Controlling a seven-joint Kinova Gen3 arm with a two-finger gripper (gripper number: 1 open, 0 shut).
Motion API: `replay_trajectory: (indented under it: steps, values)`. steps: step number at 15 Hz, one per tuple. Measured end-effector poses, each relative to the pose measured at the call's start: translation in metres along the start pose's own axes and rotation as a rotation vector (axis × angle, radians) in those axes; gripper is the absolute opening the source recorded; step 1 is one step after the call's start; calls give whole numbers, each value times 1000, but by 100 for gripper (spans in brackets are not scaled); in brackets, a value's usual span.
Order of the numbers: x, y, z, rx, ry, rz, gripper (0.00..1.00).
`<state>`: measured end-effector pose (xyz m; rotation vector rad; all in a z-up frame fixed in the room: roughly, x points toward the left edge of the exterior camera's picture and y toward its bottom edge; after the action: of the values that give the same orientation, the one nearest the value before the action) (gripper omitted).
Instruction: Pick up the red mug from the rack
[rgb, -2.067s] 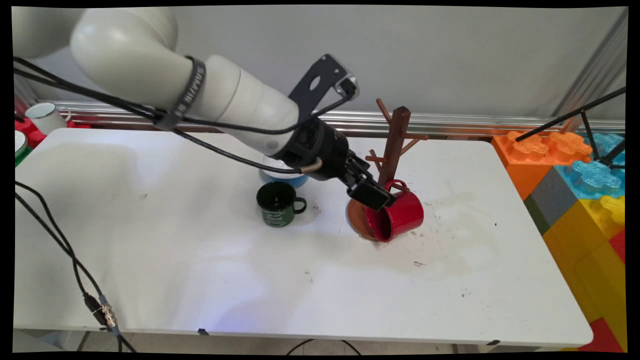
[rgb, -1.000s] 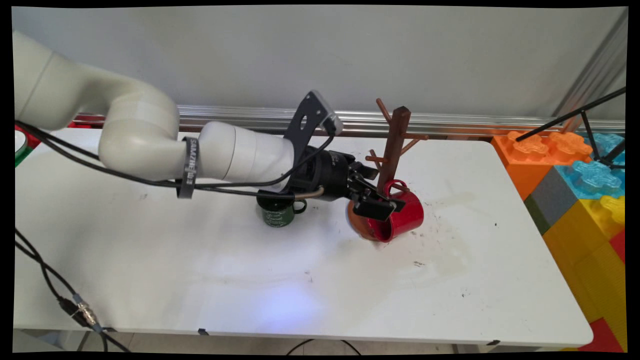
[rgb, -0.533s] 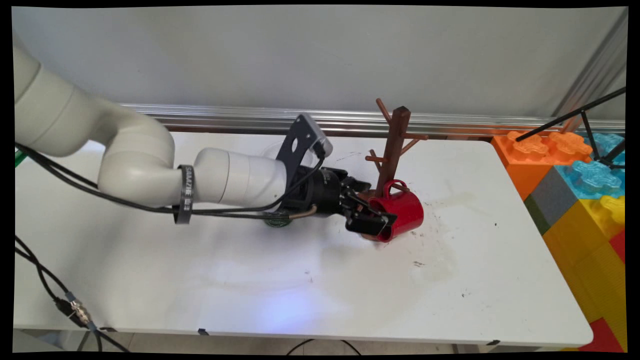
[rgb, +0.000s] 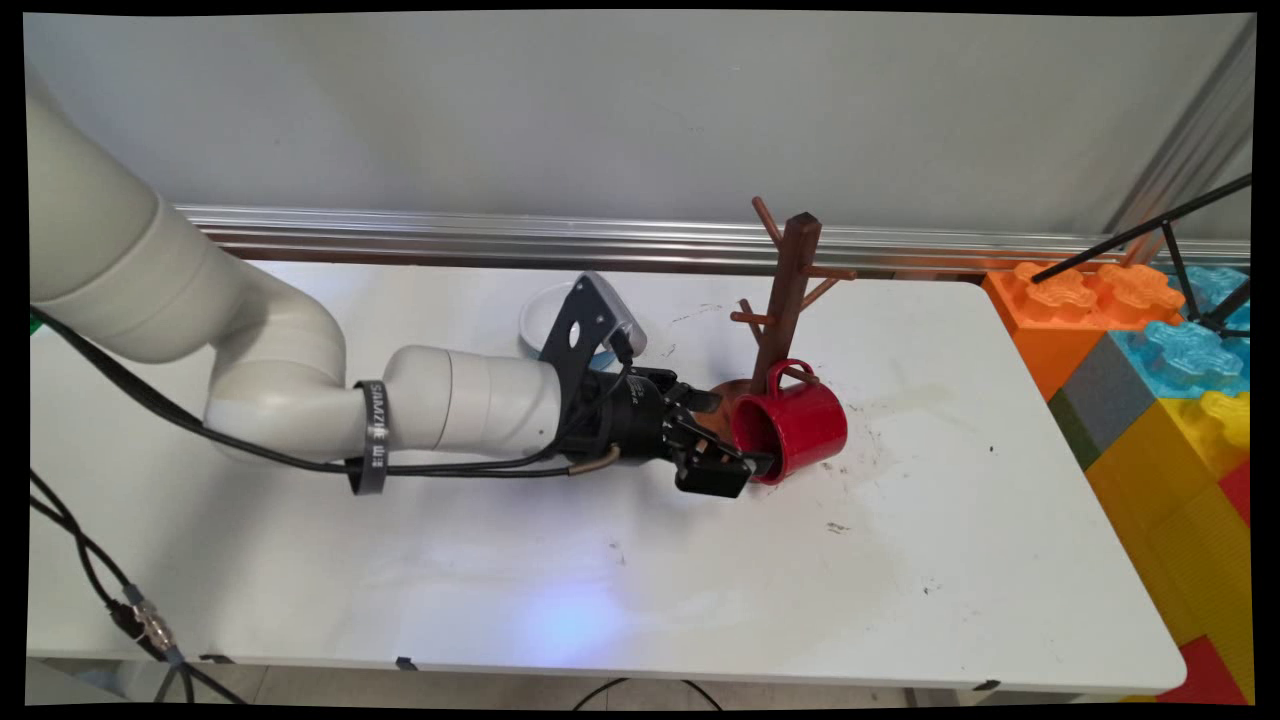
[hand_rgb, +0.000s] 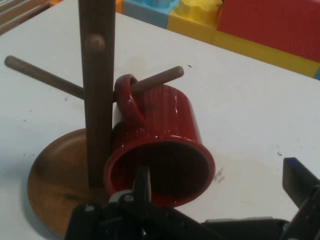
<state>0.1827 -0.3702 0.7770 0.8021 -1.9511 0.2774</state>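
One finger of our gripper (rgb: 735, 470) reaches inside the red mug (rgb: 795, 420) with the other outside, jaws spread and gripping nothing, while the mug hangs by its handle on the wooden rack (rgb: 785, 290), mouth facing us.
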Motion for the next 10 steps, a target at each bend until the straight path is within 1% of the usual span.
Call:
replay_trajectory:
  steps: [4, 10]
  values:
    - [-12, 1, 11, 9, 3, -13, 100]
    - [-26, 6, 36, 7, 9, -28, 100]
